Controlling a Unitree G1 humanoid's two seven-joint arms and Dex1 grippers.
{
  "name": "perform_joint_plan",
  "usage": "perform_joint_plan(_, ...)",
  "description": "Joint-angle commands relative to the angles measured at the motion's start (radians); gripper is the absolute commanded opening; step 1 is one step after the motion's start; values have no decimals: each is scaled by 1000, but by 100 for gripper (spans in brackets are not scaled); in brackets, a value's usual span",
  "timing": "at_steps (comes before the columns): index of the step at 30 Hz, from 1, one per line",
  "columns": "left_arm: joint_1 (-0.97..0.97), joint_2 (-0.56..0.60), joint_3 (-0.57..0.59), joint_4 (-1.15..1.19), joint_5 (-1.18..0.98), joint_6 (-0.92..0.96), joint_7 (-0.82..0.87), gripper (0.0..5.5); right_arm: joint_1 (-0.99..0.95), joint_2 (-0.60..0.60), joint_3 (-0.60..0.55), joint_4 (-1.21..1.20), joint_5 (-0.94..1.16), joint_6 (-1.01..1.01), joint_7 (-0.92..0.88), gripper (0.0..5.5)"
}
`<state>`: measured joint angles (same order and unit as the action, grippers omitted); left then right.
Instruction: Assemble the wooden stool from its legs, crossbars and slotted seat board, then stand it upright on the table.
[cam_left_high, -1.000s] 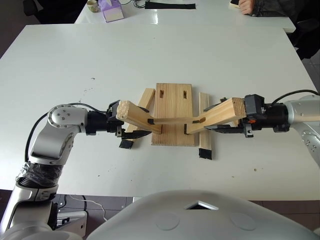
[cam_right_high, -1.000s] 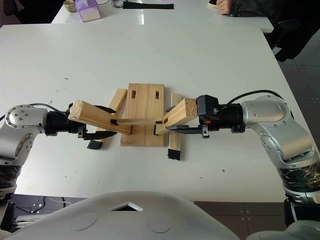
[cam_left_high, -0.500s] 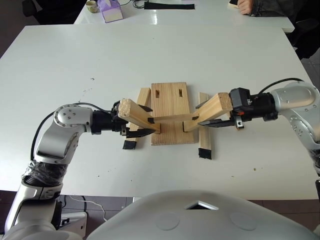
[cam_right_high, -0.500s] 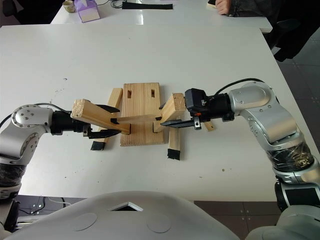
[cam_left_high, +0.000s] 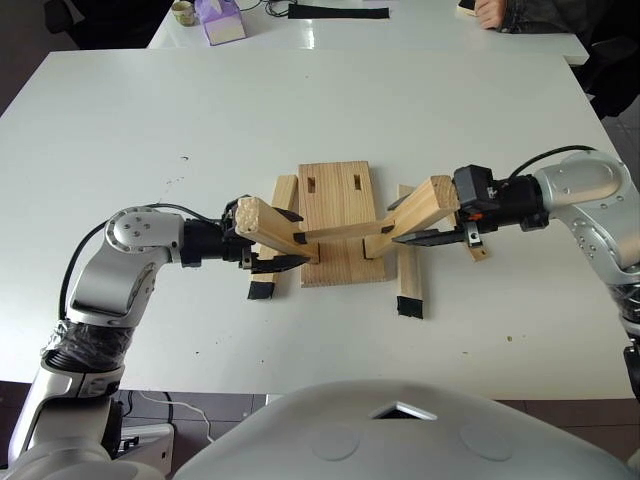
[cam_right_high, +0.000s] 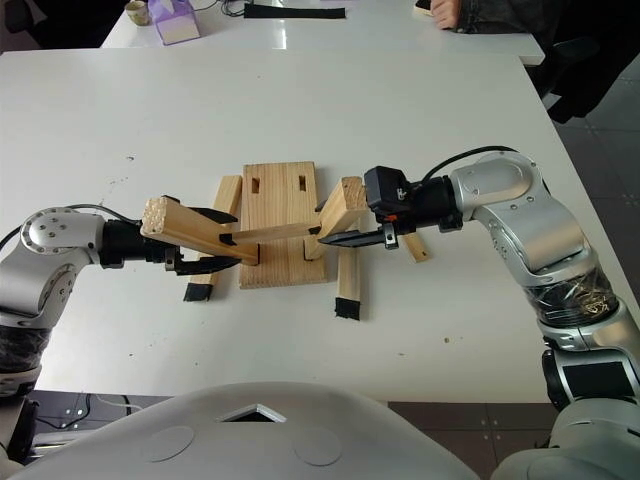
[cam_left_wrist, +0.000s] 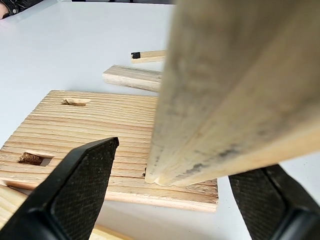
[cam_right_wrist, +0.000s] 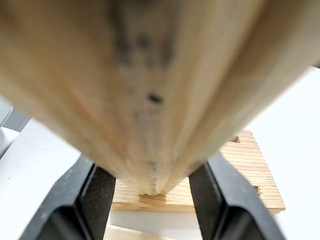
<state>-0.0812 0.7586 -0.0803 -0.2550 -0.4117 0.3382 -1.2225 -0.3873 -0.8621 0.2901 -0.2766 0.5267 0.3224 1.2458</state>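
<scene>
Flat on the white table lies the slotted seat board (cam_left_high: 335, 215), its two slots at the far end. Over it my left gripper (cam_left_high: 284, 240) is open around a wooden leg (cam_left_high: 268, 227). My right gripper (cam_left_high: 412, 221) is shut on a second leg (cam_left_high: 428, 203). A thin crossbar (cam_left_high: 342, 232) spans between the two legs, tilted up to the right. In the left wrist view the black fingers (cam_left_wrist: 75, 190) flank the leg (cam_left_wrist: 225, 95) above the board (cam_left_wrist: 90, 125). The right wrist view has the leg (cam_right_wrist: 150, 75) between both fingers (cam_right_wrist: 95, 200).
A loose leg with a black foot (cam_left_high: 262, 289) lies left of the board, another (cam_left_high: 409, 275) lies right of it. A short crossbar (cam_left_high: 478, 249) rests under my right wrist. A tissue box (cam_left_high: 222, 20) and cup (cam_left_high: 184, 12) stand on the far table.
My right gripper has moved left and away from me with its leg, bringing the two legs closer. The crossbar now tilts, and the seat board has slid slightly to the left.
</scene>
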Motion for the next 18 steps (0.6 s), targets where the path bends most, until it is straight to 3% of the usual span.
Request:
perform_joint_plan(1,-53,-17,-50,-46,-3,-4,-13,373,29,-27,155,8,-174,67,25,201)
perform_joint_plan(18,-156,14,71,183,-104,44,-115,373,75,-30,164,24,-180,46,-24,201)
